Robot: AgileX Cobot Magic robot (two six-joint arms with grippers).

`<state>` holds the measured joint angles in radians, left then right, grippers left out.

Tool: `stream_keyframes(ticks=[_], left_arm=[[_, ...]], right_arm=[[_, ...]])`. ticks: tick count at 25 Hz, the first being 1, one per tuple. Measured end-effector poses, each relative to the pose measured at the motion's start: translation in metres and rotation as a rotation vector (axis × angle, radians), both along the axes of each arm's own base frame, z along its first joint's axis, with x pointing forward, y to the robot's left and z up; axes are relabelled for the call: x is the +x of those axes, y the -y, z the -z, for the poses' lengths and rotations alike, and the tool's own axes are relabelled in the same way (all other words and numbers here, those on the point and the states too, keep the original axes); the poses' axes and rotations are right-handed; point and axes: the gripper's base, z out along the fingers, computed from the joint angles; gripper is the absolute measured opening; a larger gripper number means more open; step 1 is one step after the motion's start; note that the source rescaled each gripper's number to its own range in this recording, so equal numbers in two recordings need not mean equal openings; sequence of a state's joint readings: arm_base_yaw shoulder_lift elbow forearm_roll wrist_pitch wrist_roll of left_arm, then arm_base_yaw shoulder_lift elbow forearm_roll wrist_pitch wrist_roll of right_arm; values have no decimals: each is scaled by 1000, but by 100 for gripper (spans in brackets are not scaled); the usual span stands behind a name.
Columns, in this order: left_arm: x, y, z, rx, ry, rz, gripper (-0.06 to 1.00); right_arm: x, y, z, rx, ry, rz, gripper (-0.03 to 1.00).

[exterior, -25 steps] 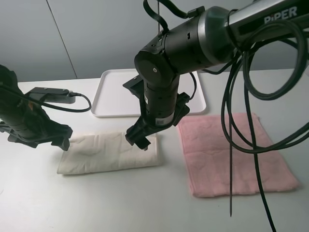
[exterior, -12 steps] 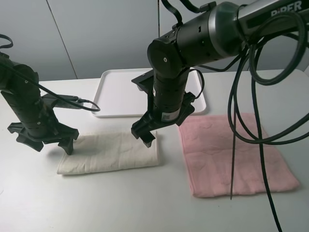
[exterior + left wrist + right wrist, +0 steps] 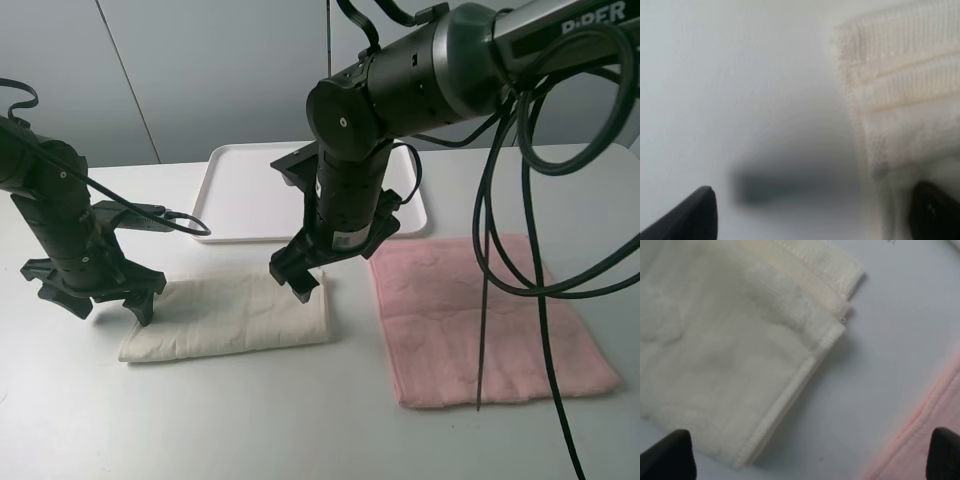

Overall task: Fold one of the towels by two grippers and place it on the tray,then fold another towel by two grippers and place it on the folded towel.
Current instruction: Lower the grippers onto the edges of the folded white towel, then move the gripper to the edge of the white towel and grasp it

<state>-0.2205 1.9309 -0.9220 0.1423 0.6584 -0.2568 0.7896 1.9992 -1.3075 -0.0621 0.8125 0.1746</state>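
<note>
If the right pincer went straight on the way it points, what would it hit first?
Probably the right end of the cream towel, directly below the open right pincer; depth is unclear.

Ext cam sits high, front-on, looks down over whole table (image 3: 60, 420). Both wrist cams look down, v. close, at opposite ends of white towel (image 3: 225, 315).

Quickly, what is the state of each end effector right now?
Left end effector: open, holding nothing.
Right end effector: open, holding nothing.
</note>
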Motion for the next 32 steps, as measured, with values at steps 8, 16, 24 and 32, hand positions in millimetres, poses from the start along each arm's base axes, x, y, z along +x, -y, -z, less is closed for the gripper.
stream_keyframes(ticks=[8,16,24,32], left_arm=[[0,0,0,0,0,0,99],[0,0,0,-1,2,0,99],[0,0,0,-1,2,0,99],[0,0,0,-1,2,0,99]], right_arm=[[5,-3,7,17,-20,27,100],[19,-16,38,-15,-105,65,100],[20,-17,52,-28,-124,87,100],[22,-20,54,-4,-104,109,98]])
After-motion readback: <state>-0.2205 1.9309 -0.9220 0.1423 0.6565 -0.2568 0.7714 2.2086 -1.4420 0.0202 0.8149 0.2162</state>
